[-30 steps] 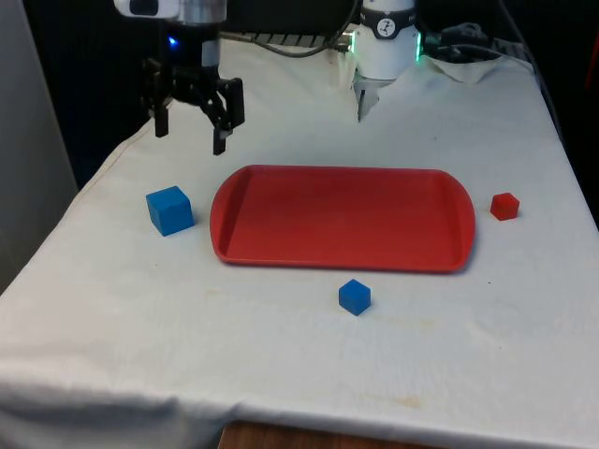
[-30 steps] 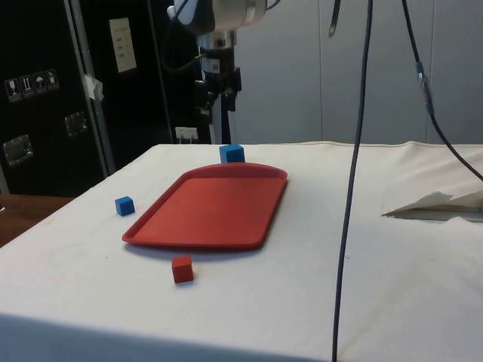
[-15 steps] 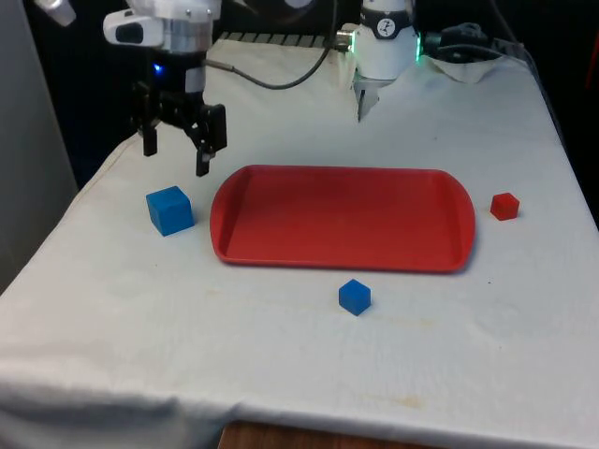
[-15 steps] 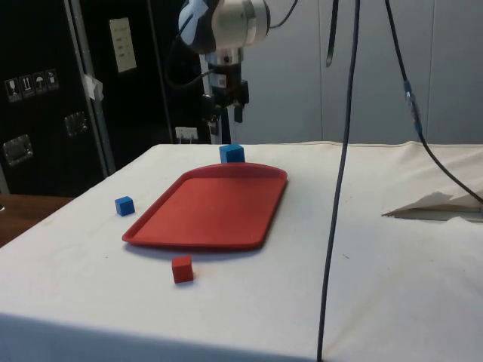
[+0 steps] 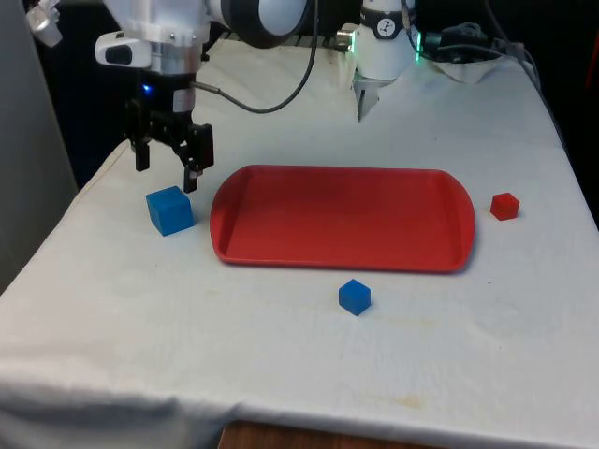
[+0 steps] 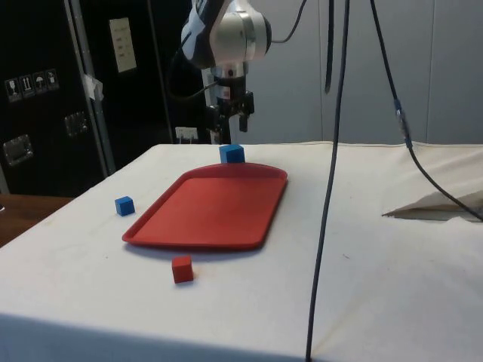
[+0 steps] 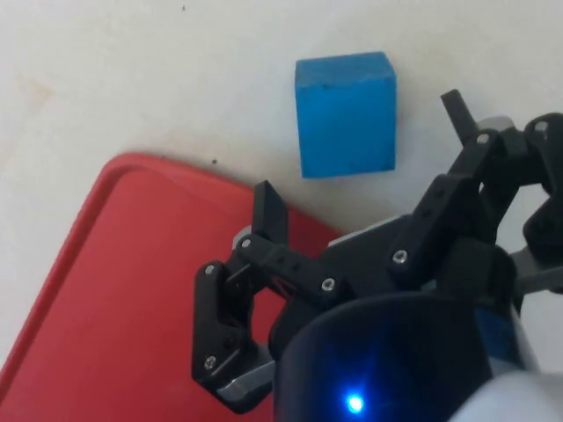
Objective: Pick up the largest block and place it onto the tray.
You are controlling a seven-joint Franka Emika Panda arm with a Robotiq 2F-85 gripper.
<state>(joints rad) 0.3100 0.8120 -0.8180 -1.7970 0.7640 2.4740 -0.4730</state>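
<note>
Worktop (image 5: 281, 365): under a white cloth, lightly creased, faint stains towards the near edge in the front view; bare wood edge at the very bottom there.
Room: black curtains behind the worktop's far end in the front view; dark cabinets (image 6: 45, 98) with small labels and a pale wall in the side view.
Cables: black cables (image 6: 332, 151) hanging down across the side view.
Tray (image 5: 412, 257): red, shallow, rounded corners, flat near the middle of the worktop, nothing on it.
Large blue block (image 5: 169, 210): on the cloth just beside the tray's short end, at the front view's left; apart from the tray, not touching it.
Small blue block (image 5: 355, 296): on the cloth near the tray's long near edge in the front view.
Red block (image 5: 504, 206): on the cloth beyond the tray's other short end, at the front view's right.
End effector (image 5: 167, 168): fingers spread wide, nothing held; in the air above the cloth, above and just behind the large blue block.
Front view alone: gap between block and tray plainly open.
Side view alone: large blue block (image 6: 232, 154) at the tray's far rim, end effector (image 6: 231, 133) clear above it.
Wrist view alone: large blue block (image 7: 345, 112) lying beyond the fingertips, tray corner (image 7: 114, 264) beside it; one fingertip (image 7: 269, 211) over the tray's rim.
</note>
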